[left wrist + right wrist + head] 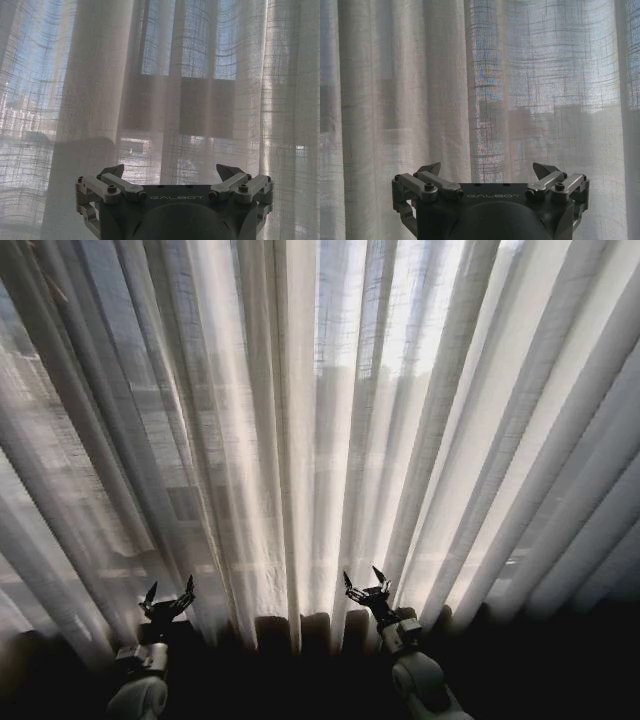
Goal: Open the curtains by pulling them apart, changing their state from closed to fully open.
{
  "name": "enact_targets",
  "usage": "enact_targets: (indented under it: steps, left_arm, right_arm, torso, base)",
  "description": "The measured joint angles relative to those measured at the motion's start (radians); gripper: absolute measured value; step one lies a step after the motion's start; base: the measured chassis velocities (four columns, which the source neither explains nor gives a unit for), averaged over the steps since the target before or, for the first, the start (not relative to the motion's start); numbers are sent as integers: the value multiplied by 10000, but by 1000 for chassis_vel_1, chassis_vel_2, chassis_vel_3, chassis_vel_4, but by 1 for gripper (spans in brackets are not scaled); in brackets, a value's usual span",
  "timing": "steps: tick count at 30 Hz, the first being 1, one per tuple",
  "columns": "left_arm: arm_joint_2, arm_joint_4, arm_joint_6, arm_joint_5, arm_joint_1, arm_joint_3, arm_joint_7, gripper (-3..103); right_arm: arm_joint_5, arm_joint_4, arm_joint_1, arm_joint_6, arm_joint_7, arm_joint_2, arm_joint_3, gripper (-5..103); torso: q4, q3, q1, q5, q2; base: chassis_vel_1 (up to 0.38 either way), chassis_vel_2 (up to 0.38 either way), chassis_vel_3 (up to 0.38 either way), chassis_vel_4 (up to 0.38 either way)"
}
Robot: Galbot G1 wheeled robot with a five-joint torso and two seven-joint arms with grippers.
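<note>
The curtains (320, 420) hang shut across the whole window, sheer white fabric in long vertical pleats with daylight coming through. My left gripper (168, 597) is raised at the lower left, open, its tips just before the fabric and holding nothing. My right gripper (366, 585) stands open near the lower middle, close to the pleats where the panels seem to meet. In the left wrist view the open left gripper (170, 172) faces the curtains (165, 100) at short range. The right wrist view shows the open right gripper (487, 170) facing the curtains (485, 100) likewise.
Dark window frame bars (145, 40) show faintly through the fabric. The curtain hem meets a dark strip of floor (560, 670) along the bottom of the head view. Folds of fabric spread out to both sides.
</note>
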Motion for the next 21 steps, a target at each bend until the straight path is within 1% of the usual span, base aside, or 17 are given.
enact_targets:
  steps: [2,4,6,7,8,12,15,16,18,21]
  left_arm:
    - [0,0,0,0,0,0,0,100]
    - [0,0,-1,0,0,0,0,100]
    - [0,0,-1,0,0,0,0,100]
    - [0,0,-1,0,0,0,0,100]
    - [0,0,-1,0,0,0,0,100]
    - [0,0,-1,0,0,1,0,100]
    - [0,0,-1,0,0,0,0,100]
    - [0,0,0,0,0,0,0,100]
    - [0,0,0,0,0,0,0,100]
    - [0,0,-1,0,0,0,0,100]
  right_arm:
    - [5,-121,130,-32,39,16,-72,100]
    - [58,-658,622,-98,249,104,-172,100]
    - [112,-1218,1081,-44,367,196,-163,100]
    - [112,-1218,1081,-44,367,196,-163,100]
    - [123,-1557,1335,-3,427,248,-136,100]
    - [124,-2701,2203,102,772,521,-79,100]
    - [125,-3053,2462,172,823,656,-100,101]
    - [125,-3195,2569,216,831,726,-137,96]
    - [125,-3259,2618,241,832,757,-161,96]
    - [134,-3417,2730,341,814,810,-231,80]
  torso:
    - [0,0,0,1,0]
    - [1,-1,-2,1,0]
    - [2,-2,-5,1,1]
    - [2,-2,-5,1,1]
    - [1,-2,-6,6,1]
    - [0,-2,-6,4,1]
    - [1,-2,-5,4,0]
    - [2,-2,-5,2,0]
    - [1,-2,-5,3,1]
    - [1,-2,-5,3,2]
  base:
    - [0,0,0,0]
    - [0,0,0,0]
    - [0,0,0,0]
    - [0,0,0,0]
    - [0,0,0,0]
    - [0,0,0,0]
    - [0,0,0,0]
    - [0,0,0,0]
    - [0,0,0,0]
    - [0,0,0,0]
